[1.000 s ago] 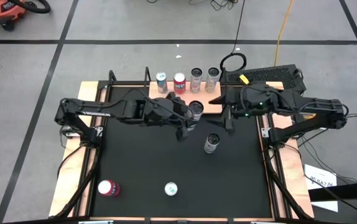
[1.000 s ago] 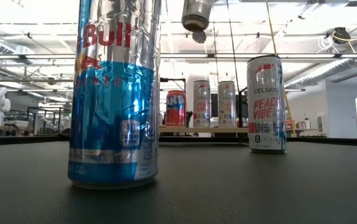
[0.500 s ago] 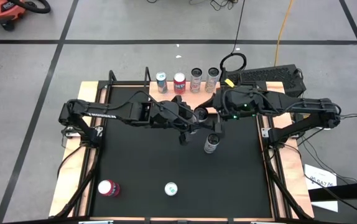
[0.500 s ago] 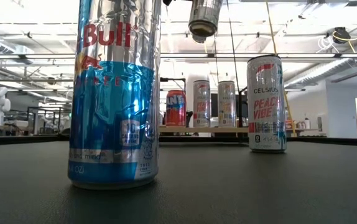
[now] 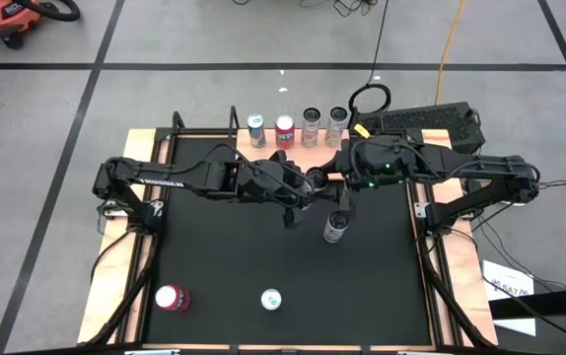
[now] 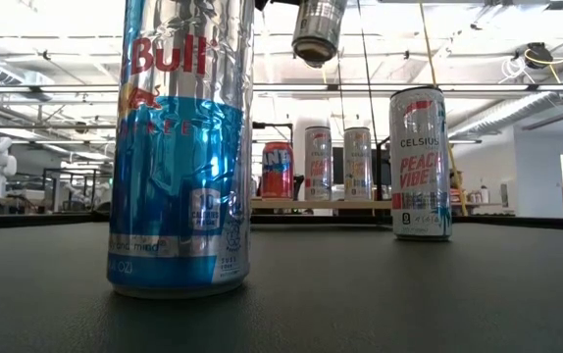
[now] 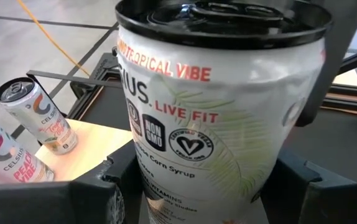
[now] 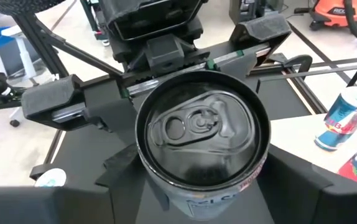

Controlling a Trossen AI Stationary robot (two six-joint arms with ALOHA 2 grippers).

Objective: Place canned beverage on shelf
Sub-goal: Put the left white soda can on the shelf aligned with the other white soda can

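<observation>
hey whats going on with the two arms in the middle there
Both arms meet over the far part of the black mat, just in front of the shelf. The left pincer grips a Celsius can by its sides, held in the air. The right pincer faces the can's top, with a finger on either side of it. It looks like a handover. Four cans already stand on the shelf, and three more wait on the mat.

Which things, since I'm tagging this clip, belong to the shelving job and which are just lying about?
In the job: Celsius can, gripped aloft by the left gripper; right gripper beside it; shelf, already holding four cans.
Lying about: Peach Vibe can, Red Bull can and red-topped can on the mat; orange vacuum; yellow cable.
</observation>
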